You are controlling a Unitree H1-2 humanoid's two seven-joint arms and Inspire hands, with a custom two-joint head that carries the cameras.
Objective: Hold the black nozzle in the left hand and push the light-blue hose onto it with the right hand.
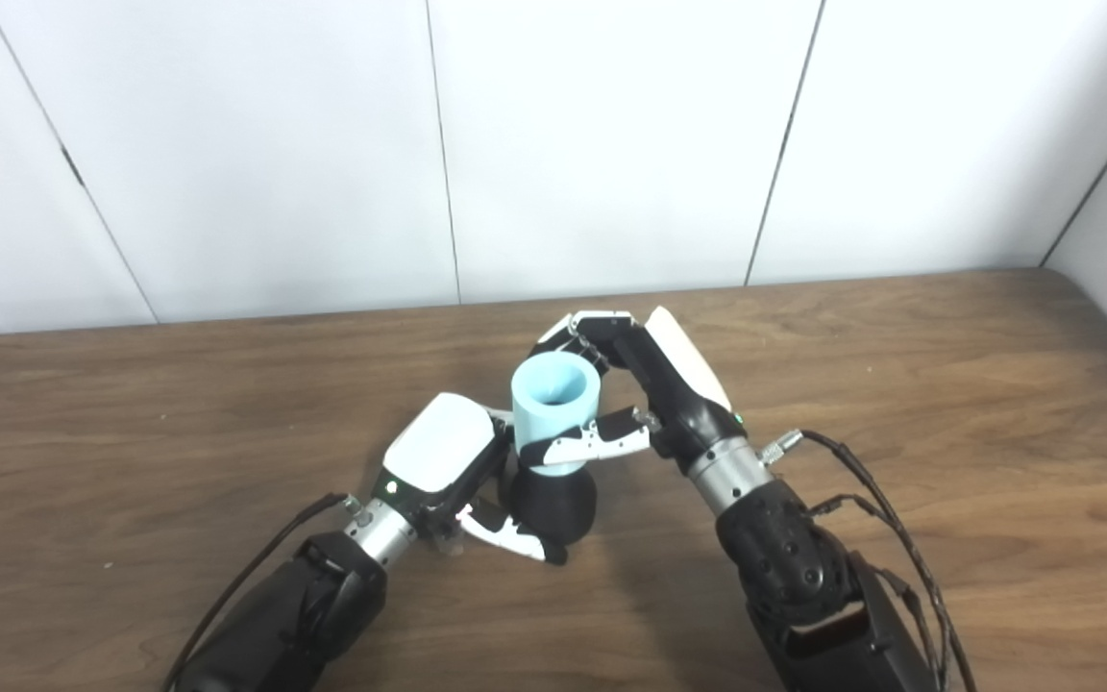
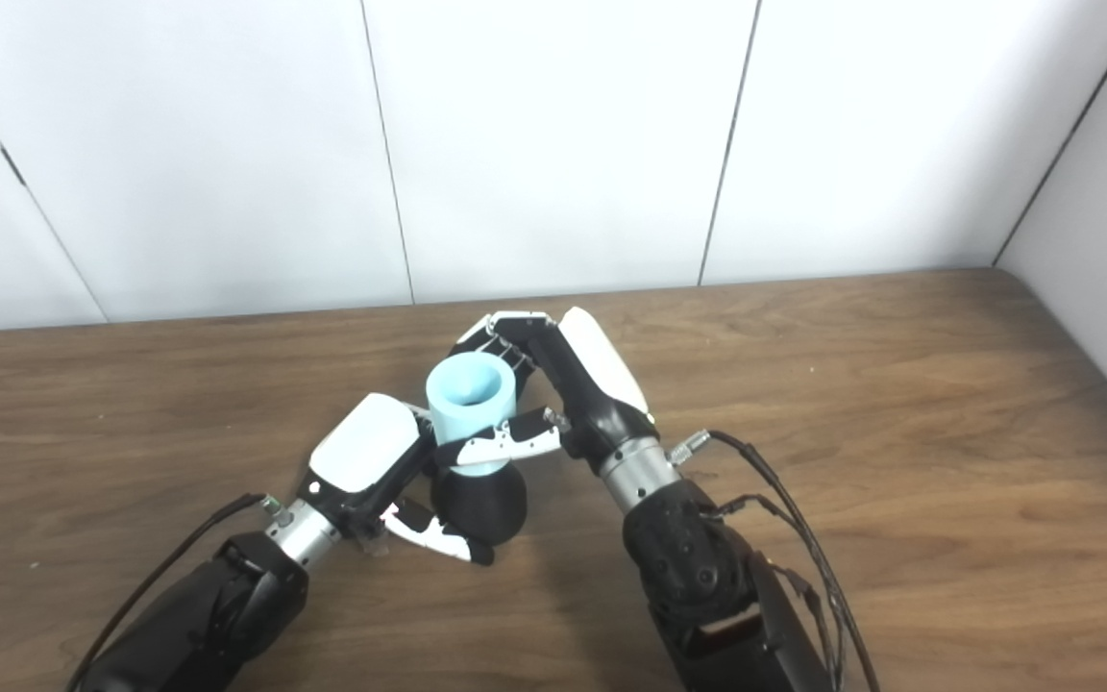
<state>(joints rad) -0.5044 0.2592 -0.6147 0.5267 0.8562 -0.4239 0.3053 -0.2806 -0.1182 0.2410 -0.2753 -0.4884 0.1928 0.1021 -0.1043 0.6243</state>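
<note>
A: Left robot hand (image 1: 443,457)?
B: Closed around black nozzle (image 1: 553,505), thumb under its near side, fingers round the far side. White back of the palm up.

A: Nozzle position?
B: Upright on brown wooden surface (image 1: 131,432), near the middle, a little toward the near edge. Rounded, wider at the base. Base touching or just above the surface; cannot tell which.

A: Right robot hand (image 1: 645,384)?
B: Wrapped on light-blue hose (image 1: 555,404). Thumb across the hose's near lower side, fingers (image 2: 496,332) curled round the far rim.

A: Hose?
B: Short thick tube, open end up and tilted slightly toward the camera. Lower end meeting the top of the nozzle, directly above it. Depth of seating hidden by thumb and fingers.

A: Arms?
B: Both in from the bottom edge, converging on the joined parts. Black cables (image 1: 885,500) along the right forearm, one cable along the left.

A: Background?
B: White panelled wall (image 1: 611,144) behind the surface.
</note>
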